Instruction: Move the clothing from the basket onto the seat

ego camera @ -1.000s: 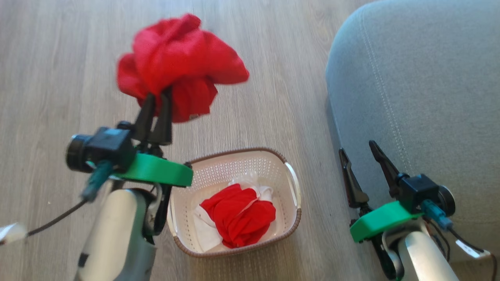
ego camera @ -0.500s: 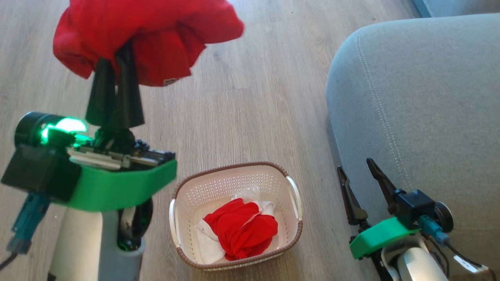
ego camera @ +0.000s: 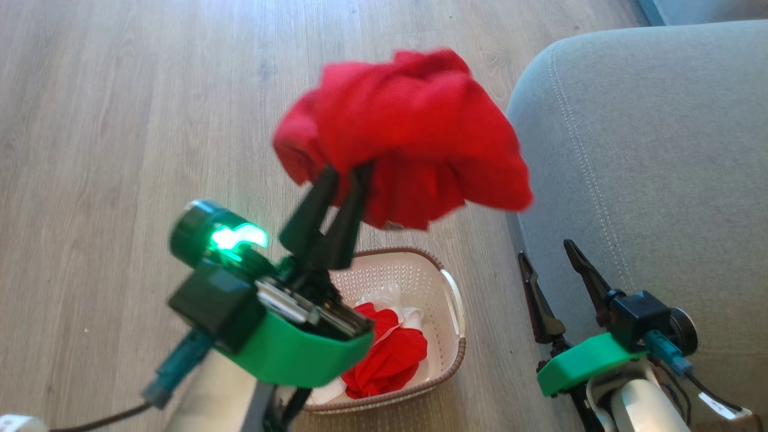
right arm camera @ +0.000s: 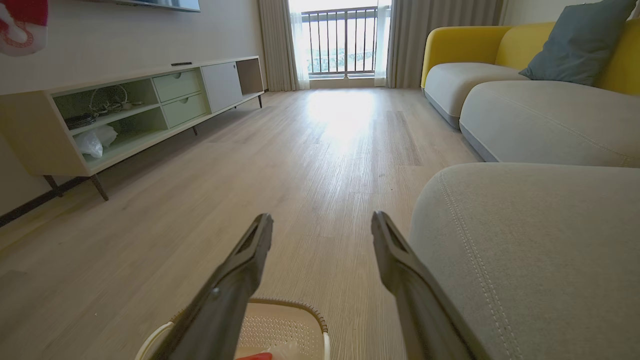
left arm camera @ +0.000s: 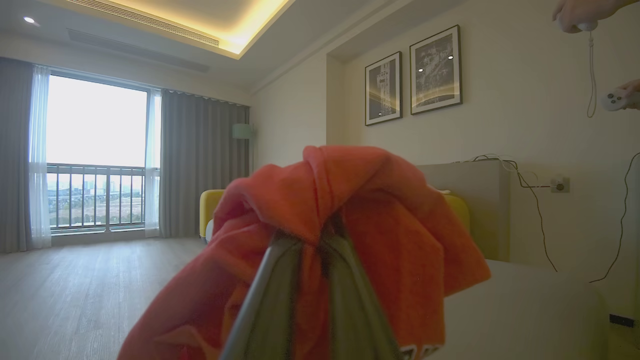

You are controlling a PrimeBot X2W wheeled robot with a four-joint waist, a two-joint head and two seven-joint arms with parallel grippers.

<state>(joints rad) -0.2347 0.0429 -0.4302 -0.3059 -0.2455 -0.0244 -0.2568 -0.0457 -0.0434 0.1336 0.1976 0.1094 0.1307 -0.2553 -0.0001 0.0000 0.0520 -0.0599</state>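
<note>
Pale wood-plank floor [ego camera: 120,120] runs under all that we are working over, with the grey seat [ego camera: 648,150] rising at our right. Our left claw [ego camera: 345,177] is held high and pinched almost closed on a fold of the plain red garment [ego camera: 414,132], which bunches over and beyond its fingertips and hangs clear of the floor. The seat's rounded corner lies just to the right of that claw. In the head view the cloth's right edge seems to reach about as far as the cushion's edge, though we cannot tell how far above it the cloth hangs. Below the claw and back toward our body sits the basket [ego camera: 414,273], and in it the second garment [ego camera: 390,354], red with white panels, lies crumpled on the bottom. Our right claw [ego camera: 545,250] hovers with its jaws spread wide and nothing between them, its fingers alongside the seat's near edge and the basket just to its left. We judge the task well short of half done: one piece is out of the basket but not yet set down on the seat, and the other is untouched. What is left is to carry this piece rightward over the cushion and release it, then do the same with the piece in the basket.
</note>
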